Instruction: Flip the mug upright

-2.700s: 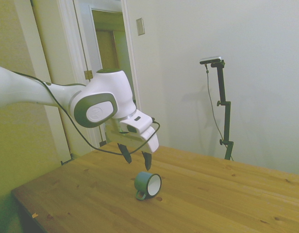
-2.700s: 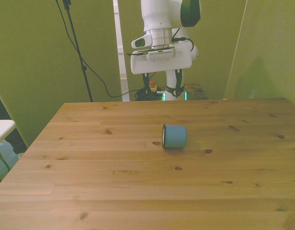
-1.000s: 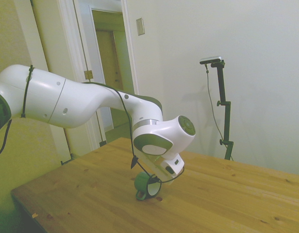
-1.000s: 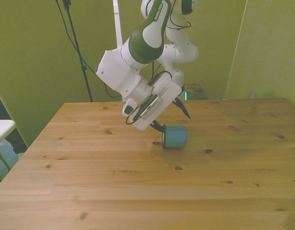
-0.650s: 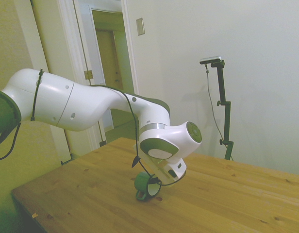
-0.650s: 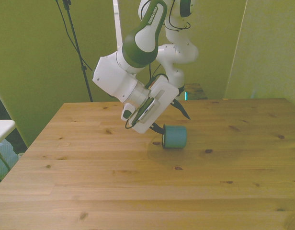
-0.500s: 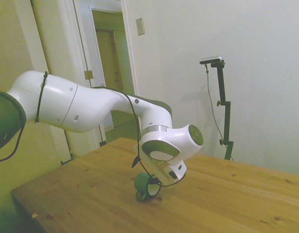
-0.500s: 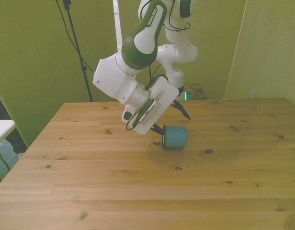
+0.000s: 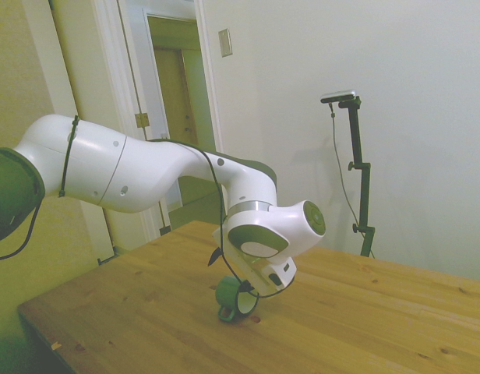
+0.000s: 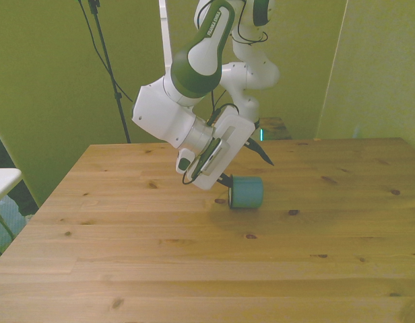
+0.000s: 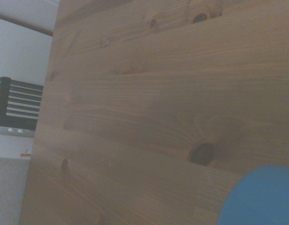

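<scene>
Teal mug (image 10: 246, 192) on its side on the wooden table (image 10: 194, 262), between the spread-apart pincer (image 10: 246, 168) fingers.

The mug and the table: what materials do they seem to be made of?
The mug looks like enamelled metal, though painted ceramic is possible: smooth teal outside, white inside with a thin dark rim seen in the side view. The table appears to be solid wood, probably pine with a clear finish: long planks, visible grain and dark knots.
</scene>
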You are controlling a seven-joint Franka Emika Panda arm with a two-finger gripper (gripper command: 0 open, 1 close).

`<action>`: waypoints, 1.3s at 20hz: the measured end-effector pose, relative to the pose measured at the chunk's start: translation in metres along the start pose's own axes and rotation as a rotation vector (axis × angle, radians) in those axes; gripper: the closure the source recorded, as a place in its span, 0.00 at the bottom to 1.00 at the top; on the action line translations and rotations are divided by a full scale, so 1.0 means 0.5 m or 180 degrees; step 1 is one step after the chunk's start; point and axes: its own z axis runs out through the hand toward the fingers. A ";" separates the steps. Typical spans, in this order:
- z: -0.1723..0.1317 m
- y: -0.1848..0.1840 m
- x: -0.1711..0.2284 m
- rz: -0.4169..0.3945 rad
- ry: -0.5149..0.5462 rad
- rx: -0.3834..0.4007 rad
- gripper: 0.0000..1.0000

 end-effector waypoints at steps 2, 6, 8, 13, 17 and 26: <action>0.002 0.001 0.001 -0.0002 -0.0006 -0.0001 1.00; 0.006 0.003 0.005 -0.0009 -0.0015 -0.0005 1.00; 0.005 0.003 0.005 -0.0017 -0.0011 -0.0004 1.00; 0.003 0.001 0.005 -0.0030 -0.0011 -0.0003 1.00; 0.003 0.002 0.005 -0.0035 -0.0018 -0.0003 1.00; -0.002 0.005 0.002 -0.0087 -0.0076 0.0017 1.00</action>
